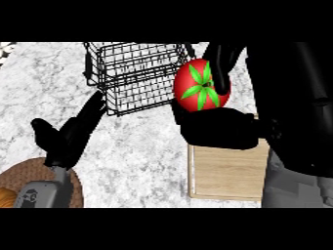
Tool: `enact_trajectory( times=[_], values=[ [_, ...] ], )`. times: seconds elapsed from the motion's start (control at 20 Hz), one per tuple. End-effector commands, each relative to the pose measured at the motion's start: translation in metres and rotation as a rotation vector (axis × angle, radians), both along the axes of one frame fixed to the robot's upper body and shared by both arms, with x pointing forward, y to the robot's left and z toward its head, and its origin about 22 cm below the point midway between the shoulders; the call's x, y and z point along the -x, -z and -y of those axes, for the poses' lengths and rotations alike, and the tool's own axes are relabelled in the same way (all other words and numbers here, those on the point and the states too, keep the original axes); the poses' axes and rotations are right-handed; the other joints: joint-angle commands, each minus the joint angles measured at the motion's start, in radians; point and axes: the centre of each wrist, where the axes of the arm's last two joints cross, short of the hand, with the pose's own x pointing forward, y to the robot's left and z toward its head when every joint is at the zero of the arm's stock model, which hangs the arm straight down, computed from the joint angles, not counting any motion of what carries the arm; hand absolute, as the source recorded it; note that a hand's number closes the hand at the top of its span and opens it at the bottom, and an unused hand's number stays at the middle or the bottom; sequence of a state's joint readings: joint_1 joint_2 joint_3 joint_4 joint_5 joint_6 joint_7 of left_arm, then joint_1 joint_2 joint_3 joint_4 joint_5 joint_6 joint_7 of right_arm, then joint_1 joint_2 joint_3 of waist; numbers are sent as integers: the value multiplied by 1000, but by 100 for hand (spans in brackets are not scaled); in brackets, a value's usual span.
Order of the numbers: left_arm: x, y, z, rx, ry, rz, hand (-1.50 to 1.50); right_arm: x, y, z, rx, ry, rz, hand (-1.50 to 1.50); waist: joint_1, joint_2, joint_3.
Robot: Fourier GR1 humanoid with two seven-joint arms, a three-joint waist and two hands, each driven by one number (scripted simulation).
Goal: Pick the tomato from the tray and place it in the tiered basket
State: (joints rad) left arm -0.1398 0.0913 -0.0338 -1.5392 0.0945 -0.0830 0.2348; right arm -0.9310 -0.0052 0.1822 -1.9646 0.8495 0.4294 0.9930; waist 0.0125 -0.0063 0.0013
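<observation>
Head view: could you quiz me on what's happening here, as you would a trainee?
1. True or false: the tomato lies on the wooden tray.
2. Which hand holds the tomato? A) left B) right
3. Fill in: the tomato is held up next to the black wire ____.
Key: 1 false, it is lifted off the tray; 2 B, the right hand curls round it; 3 basket.

We see a black left hand [66, 139] and black right hand [223, 129]; the grey left forearm [45, 191] bears a dark marking.
</observation>
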Motion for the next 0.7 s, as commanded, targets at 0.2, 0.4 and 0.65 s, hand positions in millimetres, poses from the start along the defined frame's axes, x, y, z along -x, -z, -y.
enact_trajectory(
  times=[0.2, 0.4, 0.65],
  values=[
    [0, -6, 7, -22, 19, -30, 0, -74, -35, -35, -30, 102, -119, 150, 18, 11, -3],
    [-7, -8, 3, 3, 40, -24, 0, -96, -35, -53, -66, 113, -113, 150, 13, 12, -3],
    [-8, -5, 7, -7, 21, -14, 0, -132, -24, -68, -87, 101, -122, 150, 16, 14, -3]
  ],
)
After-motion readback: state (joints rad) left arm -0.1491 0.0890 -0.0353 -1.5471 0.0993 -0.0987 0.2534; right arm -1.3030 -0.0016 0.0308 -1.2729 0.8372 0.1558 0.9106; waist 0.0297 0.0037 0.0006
